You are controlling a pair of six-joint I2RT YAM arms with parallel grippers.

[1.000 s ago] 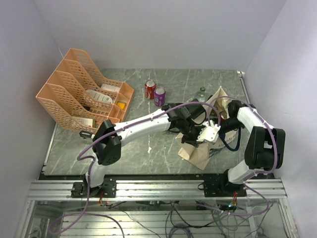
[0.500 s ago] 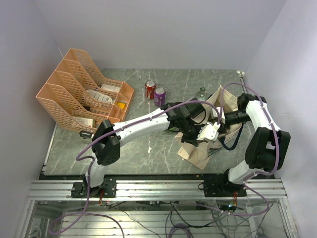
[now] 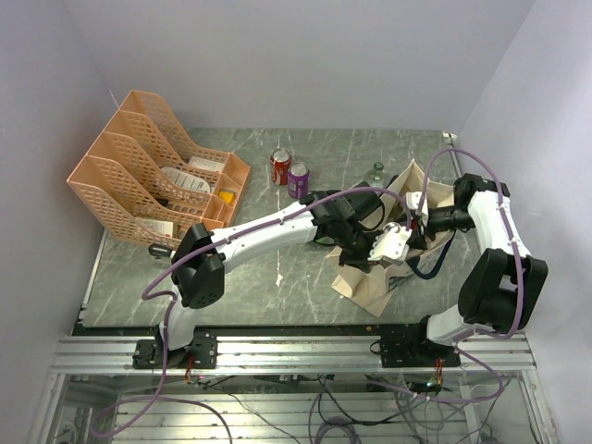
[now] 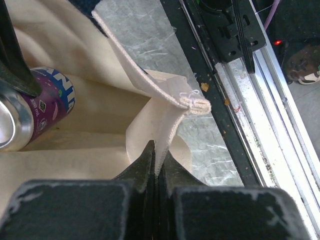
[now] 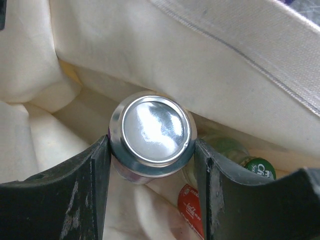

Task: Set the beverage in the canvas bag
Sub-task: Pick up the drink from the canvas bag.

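Observation:
The canvas bag (image 3: 368,285) lies on the table in front of the right arm, mouth held open. My left gripper (image 4: 159,150) is shut on the bag's cream rim cloth (image 4: 167,107), seen from above as the left gripper (image 3: 389,243). Inside the bag, my right gripper (image 5: 152,150) has its jaws against both sides of a purple beverage can (image 5: 152,131). The same purple can (image 4: 31,112) shows in the left wrist view with a dark finger (image 4: 12,55) on it. The right gripper (image 3: 413,218) reaches into the bag's mouth.
A red can (image 5: 192,210) and a green-capped bottle (image 5: 259,167) lie deeper in the bag. On the table stand a red can (image 3: 280,166), a purple can (image 3: 298,179) and a bottle (image 3: 376,173). Orange file trays (image 3: 148,176) fill the back left.
The right arm has swung outward to the right while its gripper stays in the bag's mouth. The left gripper keeps its hold on the bag's rim.

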